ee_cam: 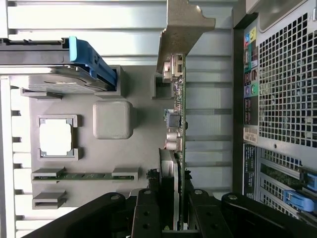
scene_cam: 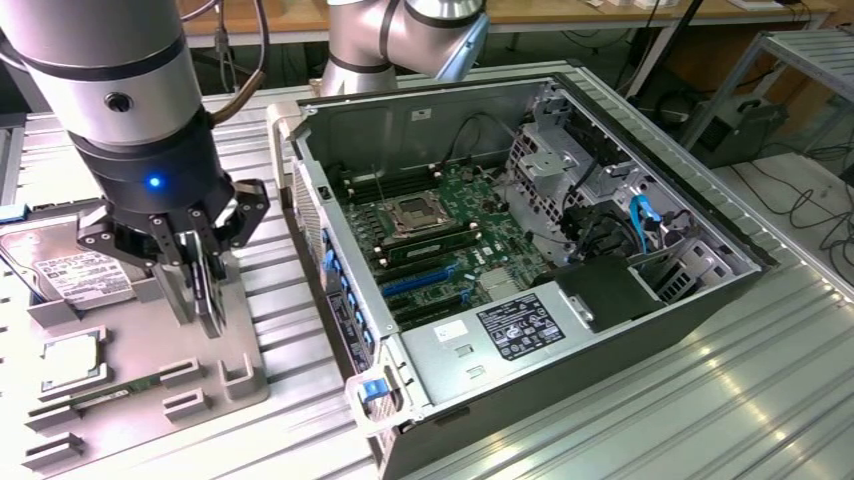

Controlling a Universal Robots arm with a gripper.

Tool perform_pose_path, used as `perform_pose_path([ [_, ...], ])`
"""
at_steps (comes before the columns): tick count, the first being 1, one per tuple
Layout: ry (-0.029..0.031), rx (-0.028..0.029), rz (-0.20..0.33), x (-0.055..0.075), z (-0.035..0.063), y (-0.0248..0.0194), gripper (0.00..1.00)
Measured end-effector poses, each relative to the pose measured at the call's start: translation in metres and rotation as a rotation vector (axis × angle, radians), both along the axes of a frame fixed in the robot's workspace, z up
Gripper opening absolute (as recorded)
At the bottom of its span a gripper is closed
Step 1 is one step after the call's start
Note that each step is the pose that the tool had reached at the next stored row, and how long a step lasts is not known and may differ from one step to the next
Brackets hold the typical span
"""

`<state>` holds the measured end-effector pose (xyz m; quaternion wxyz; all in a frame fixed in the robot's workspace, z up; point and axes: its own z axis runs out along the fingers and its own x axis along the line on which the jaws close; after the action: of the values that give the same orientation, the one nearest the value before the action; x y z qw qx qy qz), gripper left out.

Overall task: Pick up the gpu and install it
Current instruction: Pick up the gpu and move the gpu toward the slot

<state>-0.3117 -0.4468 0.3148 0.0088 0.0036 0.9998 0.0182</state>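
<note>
- I see the gripper (scene_cam: 198, 268) narrowed onto the gpu (ee_cam: 182, 144), gripping its upper edge.
- The card hangs edge-on above the grey tray (scene_cam: 247, 345), beside the open computer case (scene_cam: 400, 130).

My exterior view sits high and off to one side, tilted down across the ribbed tabletop (scene_cam: 641, 400). It is far enough back to take in the whole open computer case (scene_cam: 534, 250), the grey parts tray (scene_cam: 247, 335) on the exterior view's left, and the arm (scene_cam: 107, 80) above it. My wrist view rides just behind the claw (ee_cam: 171, 208) and faces along its fingers, close over the tray. Both views share the tray, the gpu (ee_cam: 180, 114) hanging edge-on, the processor chip (ee_cam: 55, 137) and one side of the computer case.
</note>
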Motion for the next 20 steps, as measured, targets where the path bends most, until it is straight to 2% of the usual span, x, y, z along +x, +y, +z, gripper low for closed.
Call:
perform_pose_path([
  [2, 0.0001, -0.0001, 0.0, 0.0, 0.002, 0.0, 0.27],
  [3, 0.0, 0.0001, 0.0, 0.0, 0.0067, -0.0001, 0.27],
  [6, 0.0, 0.0001, 0.0, 0.0, 0.0122, -0.0001, 0.27],
  [8, 0.0, 0.0001, 0.0, 0.0, 0.0365, -0.0001, 0.27],
  [9, 0.0, -0.004, 0.0, 0.0, 0.0415, -0.0002, 0.27],
  [12, 0.0, -0.004, 0.0, 0.0, 0.0535, -0.0001, 0.27],
  [13, 0.0, -0.0039, 0.0, 0.0, 0.0645, -0.0001, 0.27],
  [16, -0.0001, -0.004, 0.0, 0.0, 0.0866, -0.0001, 0.27],
  [20, 0.0, -0.004, 0.0, 0.0, 0.0917, -0.0001, 0.27],
])
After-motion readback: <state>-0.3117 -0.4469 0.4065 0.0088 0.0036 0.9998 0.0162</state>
